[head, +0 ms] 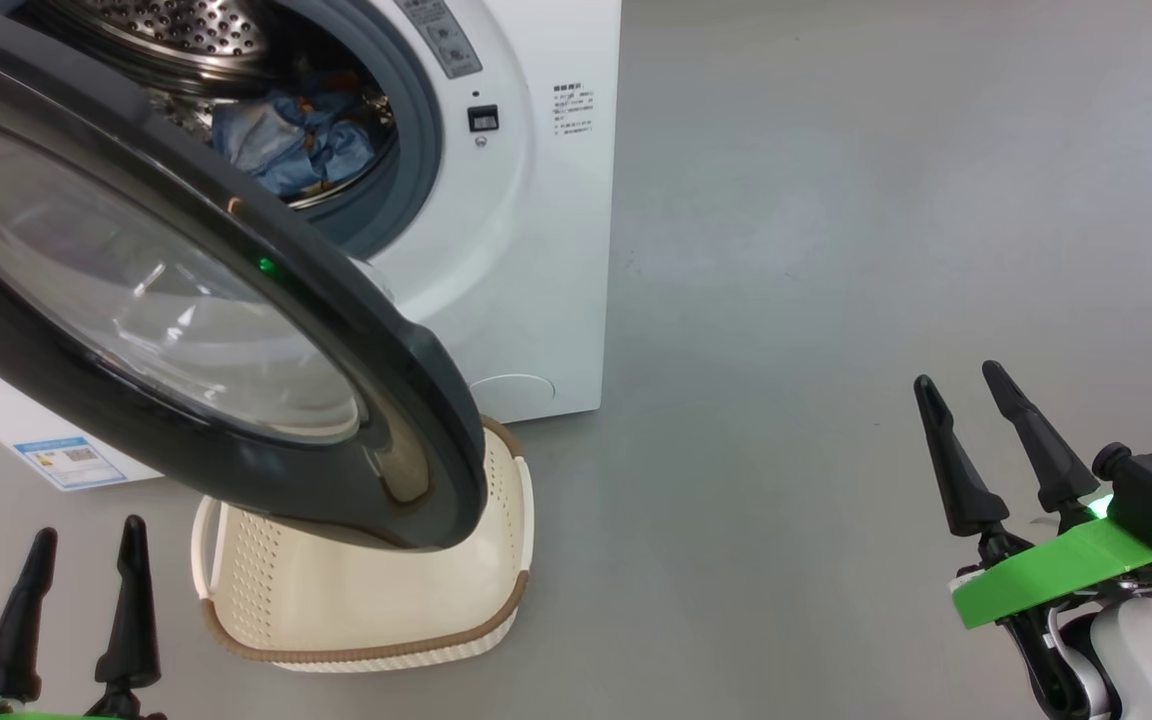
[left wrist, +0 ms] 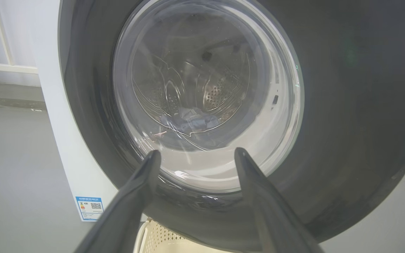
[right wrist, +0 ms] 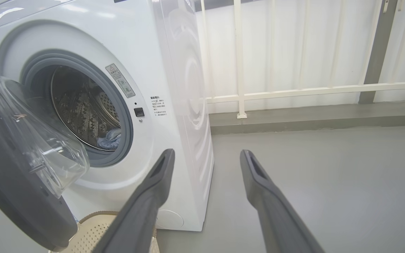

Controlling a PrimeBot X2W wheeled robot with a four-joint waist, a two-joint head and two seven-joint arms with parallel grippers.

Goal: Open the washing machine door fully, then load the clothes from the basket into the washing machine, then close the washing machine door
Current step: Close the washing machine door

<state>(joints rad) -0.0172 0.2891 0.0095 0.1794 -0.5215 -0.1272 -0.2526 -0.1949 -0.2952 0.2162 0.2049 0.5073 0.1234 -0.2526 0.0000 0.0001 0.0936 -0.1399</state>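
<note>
loading is looking done — the clothes [head: 286,140] are lying in the washing machine [head: 536,250] at eleven o'clock, the basket [head: 356,600] at seven sitting empty. the washing machine door [head: 406,400] is hanging half open over it. left gripper [head: 86,535] at eight, right gripper [head: 959,378] at four, both spread and empty — pushing the door shut is likely coming next, the basket possibly crowding its swing.

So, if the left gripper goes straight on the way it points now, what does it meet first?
The left gripper would probably meet the washing machine door, at its glass window; the depth is unclear.
</note>
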